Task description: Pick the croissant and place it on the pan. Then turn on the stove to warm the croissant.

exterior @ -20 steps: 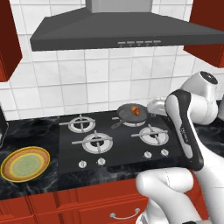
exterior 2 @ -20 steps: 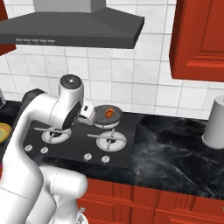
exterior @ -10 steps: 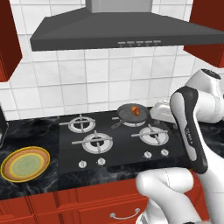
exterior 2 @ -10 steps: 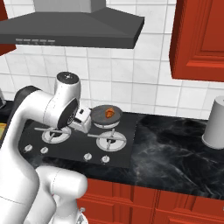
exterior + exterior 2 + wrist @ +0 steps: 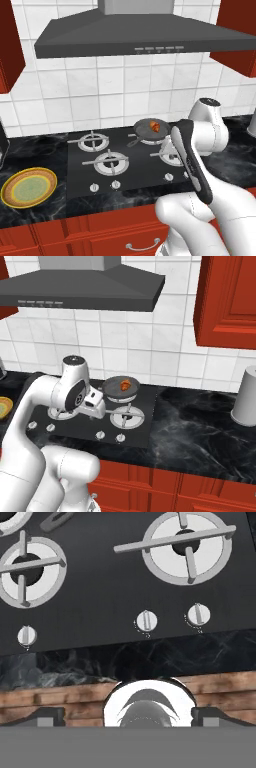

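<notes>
Far left on the dark marble counter (image 5: 45, 210) sits the yellow-rimmed plate (image 5: 29, 187), well away from the action. Moving right, the stove (image 5: 125, 160) spreads out, silver knobs (image 5: 146, 620) along its near edge. On the far right burner rests the pan (image 5: 148, 128), and the croissant (image 5: 154, 127) lies in it. The gripper (image 5: 128, 714) hangs above the knobs, finger tips (image 5: 49, 716) wide apart, holding nothing. Far right, a grey canister (image 5: 246, 396).
</notes>
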{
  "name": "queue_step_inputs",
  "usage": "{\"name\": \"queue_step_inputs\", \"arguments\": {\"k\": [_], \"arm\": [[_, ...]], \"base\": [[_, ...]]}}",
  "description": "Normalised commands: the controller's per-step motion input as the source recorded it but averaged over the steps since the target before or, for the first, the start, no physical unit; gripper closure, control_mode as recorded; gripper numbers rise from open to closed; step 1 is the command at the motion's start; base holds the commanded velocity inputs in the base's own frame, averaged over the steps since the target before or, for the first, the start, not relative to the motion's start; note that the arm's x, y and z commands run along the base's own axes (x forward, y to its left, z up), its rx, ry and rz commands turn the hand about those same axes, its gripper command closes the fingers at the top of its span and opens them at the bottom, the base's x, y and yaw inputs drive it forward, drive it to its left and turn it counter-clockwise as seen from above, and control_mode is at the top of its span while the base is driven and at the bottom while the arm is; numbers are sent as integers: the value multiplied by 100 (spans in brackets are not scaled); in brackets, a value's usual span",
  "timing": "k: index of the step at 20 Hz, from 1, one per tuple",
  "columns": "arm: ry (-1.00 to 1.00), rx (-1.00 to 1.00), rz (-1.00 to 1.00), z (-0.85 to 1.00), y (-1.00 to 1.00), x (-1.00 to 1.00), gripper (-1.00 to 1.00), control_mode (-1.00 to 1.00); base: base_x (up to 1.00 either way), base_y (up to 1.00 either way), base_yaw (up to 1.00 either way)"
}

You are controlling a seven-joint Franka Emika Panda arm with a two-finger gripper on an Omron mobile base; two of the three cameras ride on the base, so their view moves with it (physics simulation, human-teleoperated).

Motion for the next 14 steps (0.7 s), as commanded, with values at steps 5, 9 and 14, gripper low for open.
{"name": "queue_step_inputs", "arguments": {"k": [5, 9, 14], "arm": [[0, -4, 0, -39, 0, 27, -100, -100], [0, -1, 0, -31, 0, 20, -100, -100], [0, -2, 0, -36, 0, 12, -100, -100]], "base": [[0, 0, 0], [0, 0, 0], [0, 0, 0]]}}
